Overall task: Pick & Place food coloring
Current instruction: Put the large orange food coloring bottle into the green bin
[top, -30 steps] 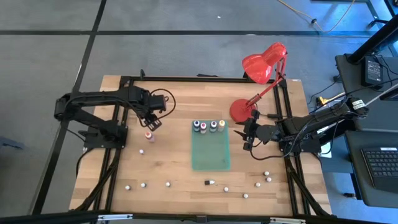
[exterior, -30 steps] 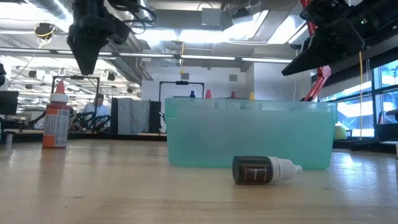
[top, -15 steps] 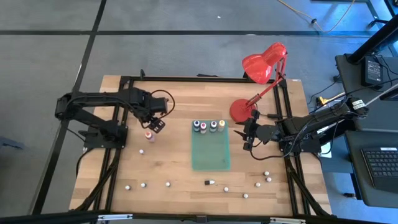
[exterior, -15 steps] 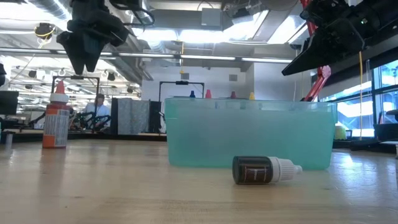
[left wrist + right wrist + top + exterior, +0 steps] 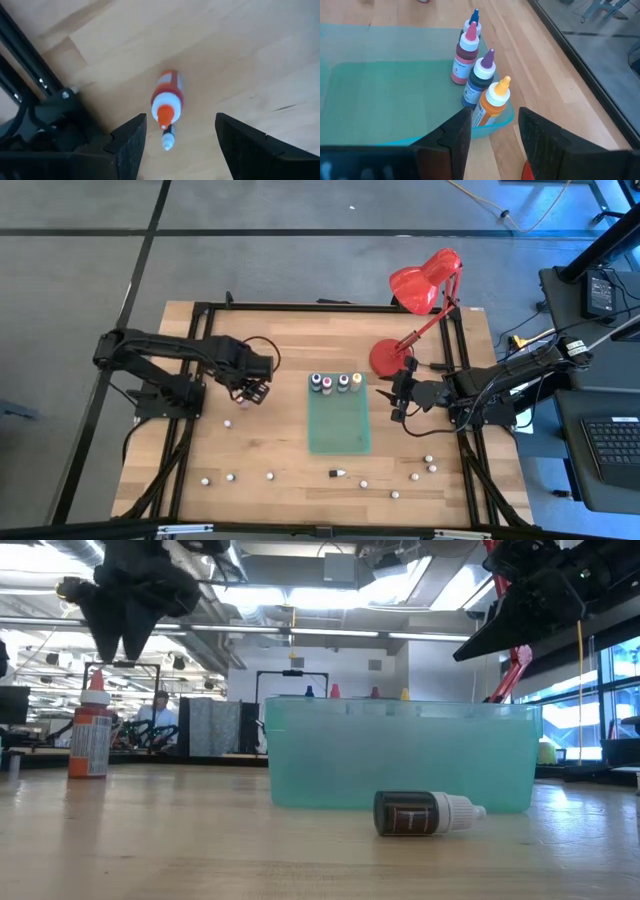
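Note:
An orange-red food coloring bottle (image 5: 168,97) with a pale shoulder and orange tip stands upright on its base on the wood (image 5: 90,735). My left gripper (image 5: 175,145) hangs open above it (image 5: 118,625), a finger on either side, touching nothing. Four more bottles (image 5: 479,75) with blue, pink, purple and yellow tips stand at the far end of the green tray (image 5: 338,420). My right gripper (image 5: 492,145) waits open, to the tray's right (image 5: 396,401). A dark bottle (image 5: 425,812) lies on its side near the tray (image 5: 338,474).
The red desk lamp (image 5: 425,285) stands on its round base (image 5: 387,358) at the far right, close to the right arm. Several small dropper bottles with whitish caps (image 5: 232,477) stand scattered along the table's near part. Bare wood (image 5: 280,430) lies between the orange bottle and the tray.
My left gripper has moved toward the table's near edge and a little toward the tray, turning about its wrist, and now stands over the orange-red bottle, covering it in the high view. The bottles and my right arm have kept still.

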Controlling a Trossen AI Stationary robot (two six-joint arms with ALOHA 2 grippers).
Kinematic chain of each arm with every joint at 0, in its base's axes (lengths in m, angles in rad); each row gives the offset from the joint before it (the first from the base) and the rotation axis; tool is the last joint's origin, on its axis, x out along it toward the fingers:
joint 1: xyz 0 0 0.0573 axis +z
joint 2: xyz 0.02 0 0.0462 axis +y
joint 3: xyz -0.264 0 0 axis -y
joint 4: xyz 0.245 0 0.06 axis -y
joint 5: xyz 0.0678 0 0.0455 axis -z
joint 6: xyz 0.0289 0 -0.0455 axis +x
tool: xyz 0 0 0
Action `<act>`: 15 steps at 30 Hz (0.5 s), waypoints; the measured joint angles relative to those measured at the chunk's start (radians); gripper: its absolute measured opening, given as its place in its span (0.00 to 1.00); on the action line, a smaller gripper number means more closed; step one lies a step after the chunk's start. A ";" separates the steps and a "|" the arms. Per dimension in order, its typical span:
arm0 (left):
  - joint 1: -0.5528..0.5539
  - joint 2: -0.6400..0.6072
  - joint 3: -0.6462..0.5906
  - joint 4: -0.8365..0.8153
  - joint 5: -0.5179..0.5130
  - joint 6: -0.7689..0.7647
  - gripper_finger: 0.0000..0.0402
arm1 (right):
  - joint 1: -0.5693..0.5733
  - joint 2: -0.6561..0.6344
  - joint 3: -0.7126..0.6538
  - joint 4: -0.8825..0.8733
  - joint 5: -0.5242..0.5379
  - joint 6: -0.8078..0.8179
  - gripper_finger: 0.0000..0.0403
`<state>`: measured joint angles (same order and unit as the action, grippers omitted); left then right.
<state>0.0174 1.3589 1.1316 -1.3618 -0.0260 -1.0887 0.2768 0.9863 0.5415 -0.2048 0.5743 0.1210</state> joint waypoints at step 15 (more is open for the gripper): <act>-0.012 0.028 -0.119 0.078 0.003 -0.034 0.57 | 0.000 0.000 0.000 0.000 -0.001 0.005 0.41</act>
<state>0.0059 1.3865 1.0130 -1.2839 -0.0235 -1.1229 0.2768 0.9863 0.5415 -0.2043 0.5735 0.1261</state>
